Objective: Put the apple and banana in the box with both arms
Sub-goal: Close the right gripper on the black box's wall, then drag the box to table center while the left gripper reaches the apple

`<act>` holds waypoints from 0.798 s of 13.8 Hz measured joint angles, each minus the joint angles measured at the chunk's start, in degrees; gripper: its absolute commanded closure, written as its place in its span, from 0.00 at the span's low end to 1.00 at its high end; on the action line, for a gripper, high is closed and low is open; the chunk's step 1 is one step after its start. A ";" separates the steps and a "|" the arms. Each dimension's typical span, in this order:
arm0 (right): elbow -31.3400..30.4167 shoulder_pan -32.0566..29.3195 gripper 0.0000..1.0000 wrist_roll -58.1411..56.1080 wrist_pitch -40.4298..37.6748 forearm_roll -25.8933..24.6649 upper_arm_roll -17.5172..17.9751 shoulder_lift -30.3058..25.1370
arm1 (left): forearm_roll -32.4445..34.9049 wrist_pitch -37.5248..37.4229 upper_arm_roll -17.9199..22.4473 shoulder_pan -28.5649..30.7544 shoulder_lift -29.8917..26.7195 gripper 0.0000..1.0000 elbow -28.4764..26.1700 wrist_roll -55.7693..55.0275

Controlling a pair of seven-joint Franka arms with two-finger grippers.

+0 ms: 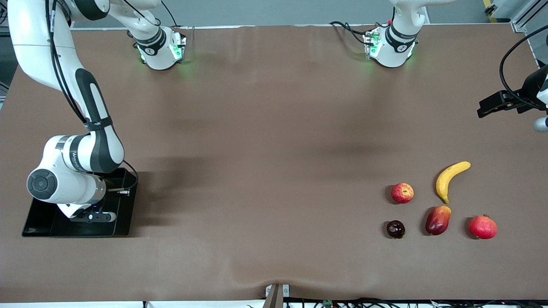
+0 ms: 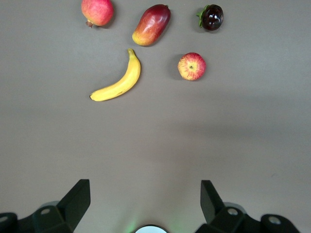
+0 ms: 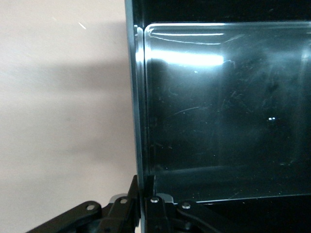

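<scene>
The apple [image 1: 402,193] and the banana [image 1: 449,179] lie on the brown table at the left arm's end, the banana beside the apple. Both show in the left wrist view, apple [image 2: 191,66] and banana [image 2: 119,82]. My left gripper [image 1: 492,106] hangs open and empty over bare table near that end [image 2: 146,187], apart from the fruit. The black box [image 1: 124,205] sits at the right arm's end, empty inside. My right gripper [image 3: 144,187] is shut on the box's side wall [image 3: 138,121]; in the front view the wrist hides its fingers.
Nearer to the front camera than the apple and banana lie a dark maroon fruit [image 1: 395,229], a red-and-yellow mango-like fruit [image 1: 438,220] and a pomegranate [image 1: 483,227]. They also show in the left wrist view: maroon fruit [image 2: 212,17], mango-like fruit [image 2: 151,24], pomegranate [image 2: 97,11].
</scene>
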 measured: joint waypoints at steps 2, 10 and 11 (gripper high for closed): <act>0.85 1.22 1.00 0.42 -0.08 0.01 0.19 -0.91 | 0.00 0.00 0.00 0.01 0.00 0.00 0.00 0.00; 3.14 11.85 1.00 10.57 -4.56 0.19 0.86 -4.01 | 0.00 0.00 0.04 0.11 0.26 0.00 -0.05 0.00; 3.80 13.37 1.00 12.21 -5.04 0.22 0.90 -4.06 | 0.00 0.00 0.07 0.18 0.29 0.00 -0.20 0.00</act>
